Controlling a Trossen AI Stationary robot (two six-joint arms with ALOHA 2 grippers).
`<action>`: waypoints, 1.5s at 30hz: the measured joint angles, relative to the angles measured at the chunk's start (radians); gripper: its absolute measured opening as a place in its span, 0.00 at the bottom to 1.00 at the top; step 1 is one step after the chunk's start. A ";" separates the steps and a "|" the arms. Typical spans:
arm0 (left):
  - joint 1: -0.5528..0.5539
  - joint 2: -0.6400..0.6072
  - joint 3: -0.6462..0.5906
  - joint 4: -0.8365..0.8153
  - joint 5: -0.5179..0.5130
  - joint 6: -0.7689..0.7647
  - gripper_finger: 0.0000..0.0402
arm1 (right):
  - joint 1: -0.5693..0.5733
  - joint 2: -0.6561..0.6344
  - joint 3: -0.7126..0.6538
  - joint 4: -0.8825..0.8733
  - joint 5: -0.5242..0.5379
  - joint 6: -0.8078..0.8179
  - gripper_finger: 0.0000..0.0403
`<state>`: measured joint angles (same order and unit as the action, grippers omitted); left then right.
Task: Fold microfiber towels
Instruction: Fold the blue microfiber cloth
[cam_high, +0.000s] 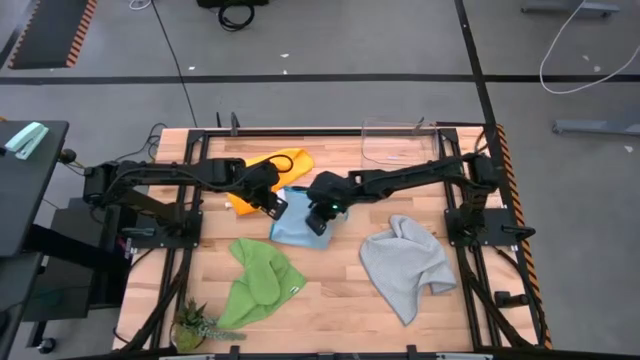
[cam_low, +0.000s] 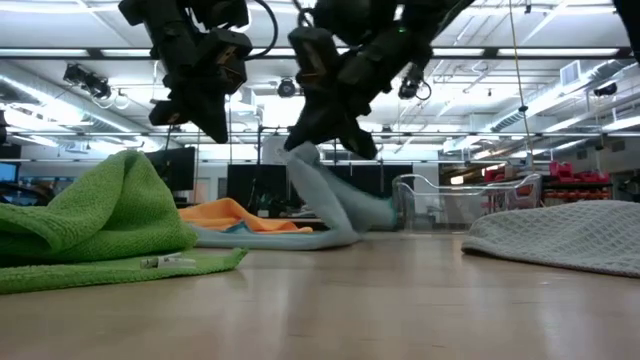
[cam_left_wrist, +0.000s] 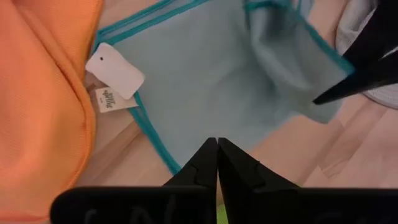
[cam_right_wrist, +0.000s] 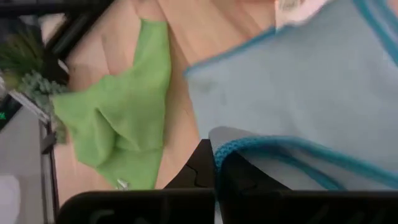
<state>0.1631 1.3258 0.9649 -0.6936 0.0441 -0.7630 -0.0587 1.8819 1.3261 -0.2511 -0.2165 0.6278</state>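
Note:
The light blue towel (cam_high: 293, 229) lies mid-table, partly over the yellow-orange towel (cam_high: 272, 166) behind it. My right gripper (cam_right_wrist: 216, 155) is shut on the blue towel's teal-hemmed edge and holds one part raised (cam_low: 300, 158). My left gripper (cam_left_wrist: 217, 147) hangs shut above the blue towel's other side, near its white tag (cam_left_wrist: 115, 70), with nothing between its fingers. The bright green towel (cam_high: 262, 284) lies crumpled at the near left. The light grey towel (cam_high: 405, 264) lies crumpled at the near right. My right gripper pinches the blue towel's teal-hemmed edge (cam_right_wrist: 249, 147) between its two fingers, coming slanting down from the table's right. The held part (cam_low: 305, 165) is lifted off the table. The rest slopes down slack and lies on the wood (cam_low: 290, 238).
A clear plastic bin (cam_high: 395, 142) stands at the far right of the table. A small potted plant (cam_high: 196, 326) sits at the near left corner. Bare wood (cam_high: 335, 300) shows between the green and grey towels.

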 joint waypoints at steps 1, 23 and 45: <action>0.000 0.000 0.000 -0.003 0.000 -0.004 0.03 | -0.001 0.020 0.018 0.011 -0.018 -0.004 0.00; 0.000 0.000 0.000 -0.020 -0.018 -0.047 0.03 | -0.012 0.203 0.134 0.042 -0.102 -0.068 0.00; 0.000 0.000 -0.093 -0.019 -0.060 -0.119 0.04 | -0.067 0.112 0.134 0.079 -0.156 -0.162 0.15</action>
<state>0.1631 1.3262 0.8719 -0.7128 -0.0155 -0.8821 -0.1258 1.9935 1.4605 -0.1719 -0.3729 0.4663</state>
